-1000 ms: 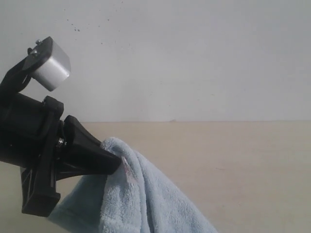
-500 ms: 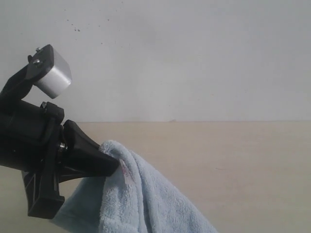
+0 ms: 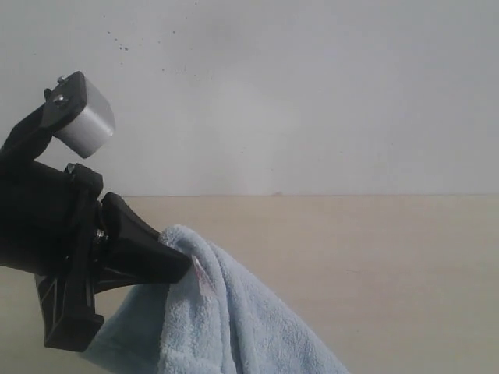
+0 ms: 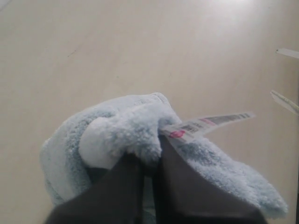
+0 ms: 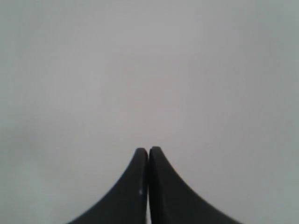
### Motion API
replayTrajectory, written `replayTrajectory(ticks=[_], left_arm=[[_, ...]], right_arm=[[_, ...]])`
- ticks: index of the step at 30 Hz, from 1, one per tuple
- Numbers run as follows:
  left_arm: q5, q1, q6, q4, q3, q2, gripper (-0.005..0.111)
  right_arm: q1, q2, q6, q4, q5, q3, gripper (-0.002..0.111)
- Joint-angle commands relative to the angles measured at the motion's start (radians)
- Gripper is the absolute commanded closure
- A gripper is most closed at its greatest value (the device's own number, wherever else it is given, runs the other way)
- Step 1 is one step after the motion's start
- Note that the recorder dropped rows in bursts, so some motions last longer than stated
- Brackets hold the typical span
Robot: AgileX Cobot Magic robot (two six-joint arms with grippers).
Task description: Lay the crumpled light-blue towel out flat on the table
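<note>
Towel: pale-blue fluffy terry towel, bunched. Its top fold is pinched at the tip of the left gripper, and the rest hangs in loose folds below that gripper, running out of the exterior view's lower edge. Whether its lower part rests on the counter cannot be seen.
Left gripper: black tapered left gripper, jaws drawn almost together and clamped on a thin bit of the towel.
Label: small white printed strip label with a pink mark, sticking out free just beside the left gripper's tip. The hold probably sits here because the label marks a corner.
Counter: broad pale beige matte counter, stretching behind and below the left gripper.
Wall: white speckled wall, rising behind the counter, above the left gripper.
Right gripper: black right gripper, jaws pressed together on nothing, facing a plain grey-white surface. Its place relative to the left gripper cannot be told.
Why held so: the raised pinch seemingly lets the cloth's own weight pull its crumples loose.
Step in hand: lifting one corner, judged early in the task, since the towel is far from flat.
Next need: probably a second grip on another corner, so the cloth can be drawn taut.
Risk: the thin bit may slip, or several layers may be caught together.
</note>
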Motion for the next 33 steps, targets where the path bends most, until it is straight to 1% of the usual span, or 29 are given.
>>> replayTrajectory(ticks=[1, 2, 4, 5, 6, 8, 9, 11, 13, 15, 16, 20, 21, 22, 23, 29, 33], left_arm=[[0.002, -0.01, -0.007, -0.006, 0.005, -0.008, 0.103], [0.002, -0.01, -0.007, -0.006, 0.005, -0.008, 0.103], [0.002, -0.01, -0.007, -0.006, 0.005, -0.008, 0.103], [-0.001, -0.01, -0.007, -0.006, 0.005, -0.008, 0.103], [-0.001, -0.01, -0.007, -0.006, 0.005, -0.008, 0.103], [-0.003, -0.01, -0.007, -0.006, 0.005, -0.008, 0.103], [-0.003, -0.01, -0.007, -0.003, 0.005, -0.008, 0.103], [-0.005, -0.01, -0.007, 0.0, 0.005, -0.008, 0.103], [-0.004, -0.01, -0.007, 0.0, 0.005, -0.008, 0.103], [-0.003, -0.01, -0.007, 0.005, 0.005, -0.006, 0.103], [-0.003, -0.01, -0.007, 0.005, 0.005, -0.004, 0.103], [-0.003, -0.01, -0.007, 0.008, 0.005, -0.004, 0.103], [-0.003, -0.01, -0.007, 0.008, 0.005, -0.004, 0.103], [-0.003, -0.01, -0.007, 0.008, 0.005, -0.004, 0.103], [-0.003, -0.01, -0.007, 0.008, 0.005, -0.004, 0.103], [-0.005, -0.01, -0.007, 0.008, 0.005, -0.004, 0.103], [-0.005, -0.01, -0.007, 0.008, 0.005, -0.004, 0.103]], right_arm=[[-0.004, 0.221, 0.1, 0.13, 0.366, 0.005, 0.109], [-0.001, 0.275, 0.067, 0.168, 0.448, 0.005, 0.109], [0.029, 0.384, -0.147, 0.27, 0.627, 0.001, 0.109], [0.06, 0.441, -0.298, 0.38, 0.739, -0.004, 0.109], [0.1, 0.496, -0.43, 0.515, 0.808, -0.004, 0.109], [0.185, 0.59, -0.663, 0.757, 0.868, -0.004, 0.109], [0.236, 0.636, -0.762, 0.845, 0.891, -0.004, 0.109], [0.323, 0.708, -0.869, 0.91, 0.883, -0.004, 0.109], [0.417, 0.772, -0.876, 0.91, 0.791, -0.004, 0.107], [0.492, 0.821, -0.874, 0.91, 0.689, -0.004, 0.101], [0.521, 0.838, -0.877, 0.91, 0.648, -0.004, 0.096], [0.628, 0.889, -0.877, 0.905, 0.468, -0.004, 0.068], [0.649, 0.899, -0.877, 0.906, 0.426, -0.004, 0.062], [0.663, 0.906, -0.877, 0.906, 0.39, -0.004, 0.06], [0.68, 0.914, -0.872, 0.906, 0.362, -0.004, 0.058], [0.764, 0.957, -0.864, 0.91, 0.268, -0.004, 0.058], [0.789, 0.98, -0.808, 0.91, 0.125, -0.004, 0.058]])
